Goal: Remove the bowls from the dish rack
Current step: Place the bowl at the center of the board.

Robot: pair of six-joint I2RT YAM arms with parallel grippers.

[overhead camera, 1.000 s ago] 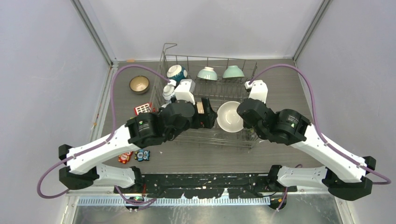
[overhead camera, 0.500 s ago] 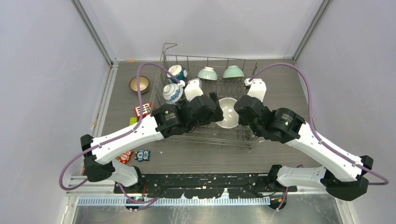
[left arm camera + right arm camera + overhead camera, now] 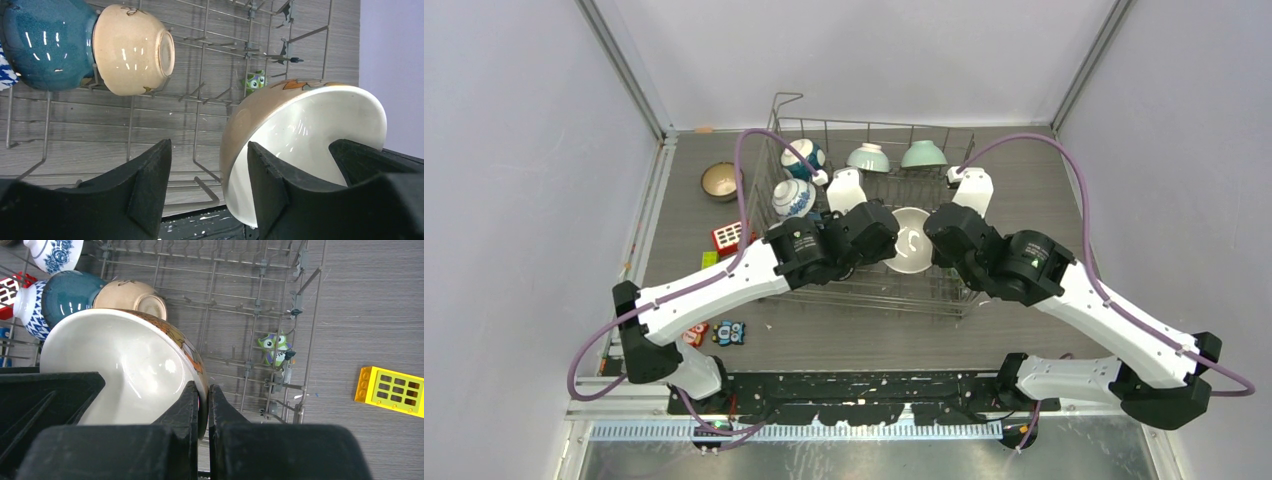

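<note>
Left pincer (image 3: 209,170) advanced, straddling glossy cream bowl (image 3: 305,132).

Left hand (image 3: 207,192) advanced, jaws narrowing, now straddling rim of cream bowl (image 3: 310,130).

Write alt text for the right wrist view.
The right gripper pinches the rim of a white-lined cream bowl above the wire dish rack. Behind it lie a teal bowl and a beige bowl; a yellow block sits on the table.

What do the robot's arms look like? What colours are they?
The left arm and right arm are white tubes joined by round black joints. A purple cable loops along each. The left gripper and right gripper have chunky black fingers.
</note>
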